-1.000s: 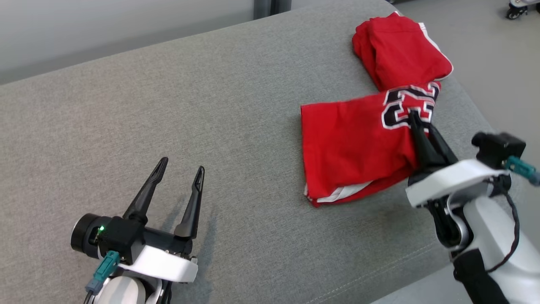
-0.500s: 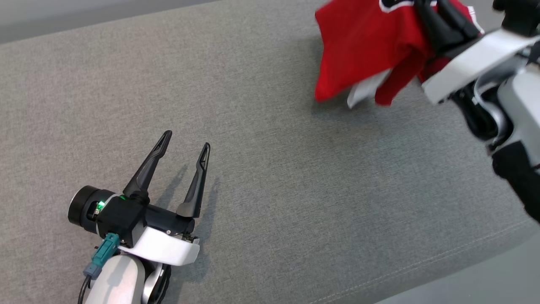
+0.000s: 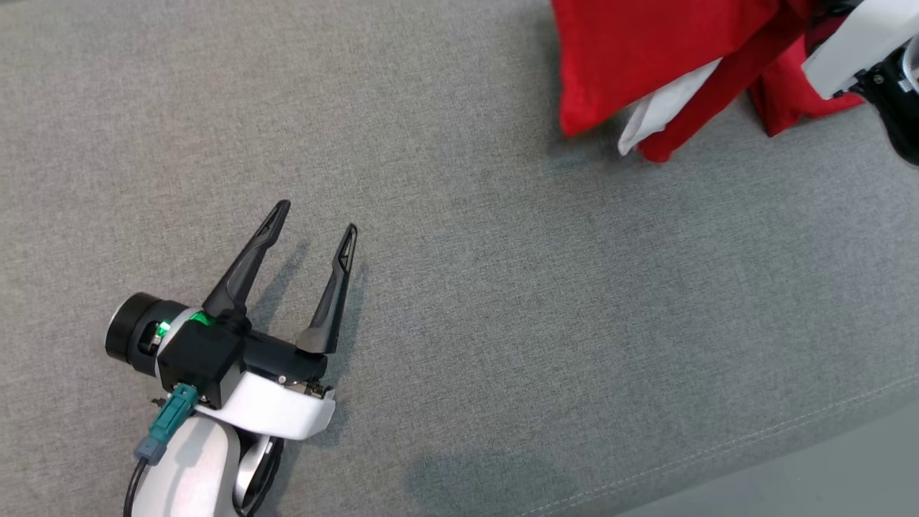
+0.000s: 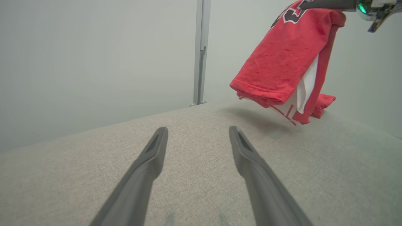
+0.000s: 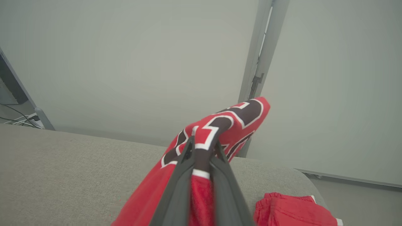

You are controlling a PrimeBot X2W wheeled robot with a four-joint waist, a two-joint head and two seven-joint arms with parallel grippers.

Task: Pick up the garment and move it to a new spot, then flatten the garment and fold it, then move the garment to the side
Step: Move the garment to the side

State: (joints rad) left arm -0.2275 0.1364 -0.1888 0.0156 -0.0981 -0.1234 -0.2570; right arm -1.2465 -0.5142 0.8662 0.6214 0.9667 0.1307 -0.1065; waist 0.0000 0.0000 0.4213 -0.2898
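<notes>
At about 8 o'clock in my head view, the left gripper (image 3: 316, 217) sits low over the grey cushion (image 3: 502, 323). Its fingers are spread wide with nothing between them, pointing toward 1 o'clock. The red jersey (image 3: 632, 57) is up at 1 o'clock, hanging in a bunched fold with white fabric showing, and its lowest red end rests on the cushion. Further right, the right gripper (image 5: 203, 144) is pinched tight on the jersey at the black-and-white number.

My worry is that grip. It looks like a narrow pinch of layered cloth, so a quick swing could let a layer slide out and dump the jersey in a heap. The trailing end may also drag and twist, which would make flattening harder. As for containers, there are none; the right gripper holds up the jersey.
</notes>
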